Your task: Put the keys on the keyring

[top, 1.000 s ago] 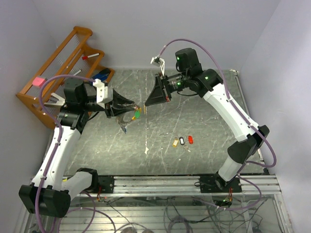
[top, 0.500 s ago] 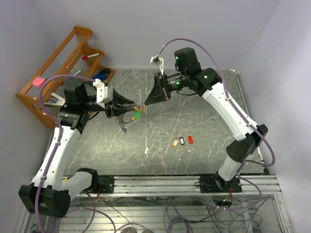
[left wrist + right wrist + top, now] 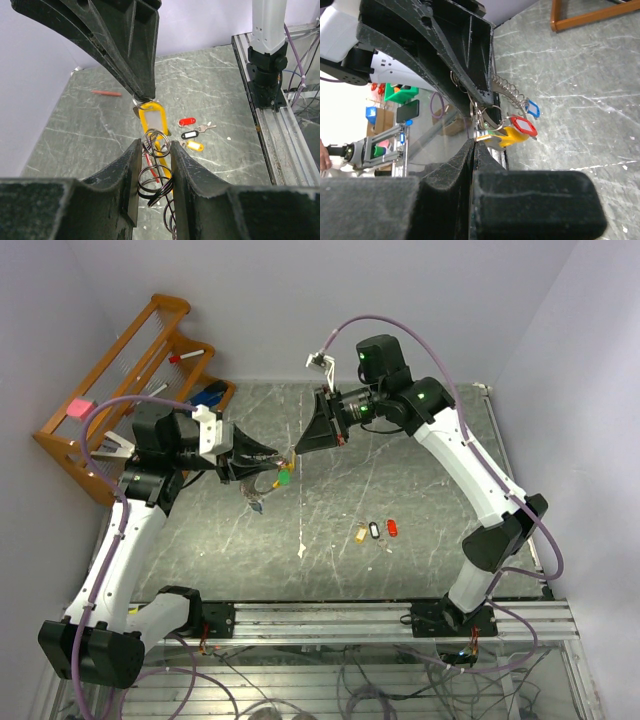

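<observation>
Both arms are up over the middle of the desk, tips meeting in mid-air, and from above the black housings hide almost everything at the join, with a green tag, bits of yellow and a grey coil with a blue tag peeking out beneath. The left wrist camera gives the real picture: the left fingers stand a little apart with the keyring clamped between them, its silvery wire coils touching both inner faces. Just beyond the coils, overlapping them in this view, hangs the yellow-tagged key, pinched at its upper end by the right fingers, which are pressed fully together; whether it is threaded on, I cannot tell. Down on the desk (well clear of the action) three loose keys with red, black and yellow tags lie in a tight cluster, and a red pen lies farther back near the wall. The right wrist camera adds what the others miss: a blue tag and a red tag dangling by the wire loops. A wooden rack stands at the far left, beside the desk.
</observation>
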`<action>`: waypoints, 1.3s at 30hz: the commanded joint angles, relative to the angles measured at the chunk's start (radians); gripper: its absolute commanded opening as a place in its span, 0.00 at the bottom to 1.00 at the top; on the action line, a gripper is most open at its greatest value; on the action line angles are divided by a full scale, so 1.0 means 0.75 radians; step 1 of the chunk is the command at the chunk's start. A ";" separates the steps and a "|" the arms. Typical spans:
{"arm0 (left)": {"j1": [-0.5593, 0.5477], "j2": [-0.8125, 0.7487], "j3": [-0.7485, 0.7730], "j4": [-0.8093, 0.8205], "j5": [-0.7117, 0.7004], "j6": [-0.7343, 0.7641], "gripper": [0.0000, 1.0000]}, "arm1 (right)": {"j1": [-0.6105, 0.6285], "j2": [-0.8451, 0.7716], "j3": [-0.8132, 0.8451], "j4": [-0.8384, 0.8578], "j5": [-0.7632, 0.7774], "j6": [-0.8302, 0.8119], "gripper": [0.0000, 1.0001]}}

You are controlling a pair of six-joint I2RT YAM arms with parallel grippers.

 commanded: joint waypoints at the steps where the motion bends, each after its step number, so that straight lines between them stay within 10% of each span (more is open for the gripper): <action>1: -0.012 -0.004 -0.015 -0.015 0.029 0.061 0.07 | 0.007 -0.010 0.014 0.047 -0.066 0.025 0.00; 30: -0.022 -0.021 -0.007 0.035 0.051 -0.008 0.07 | 0.058 0.066 0.119 -0.155 -0.007 -0.033 0.00; 39: -0.023 -0.022 0.025 -0.171 0.043 0.195 0.07 | -0.016 -0.100 -0.224 0.030 0.068 0.013 0.00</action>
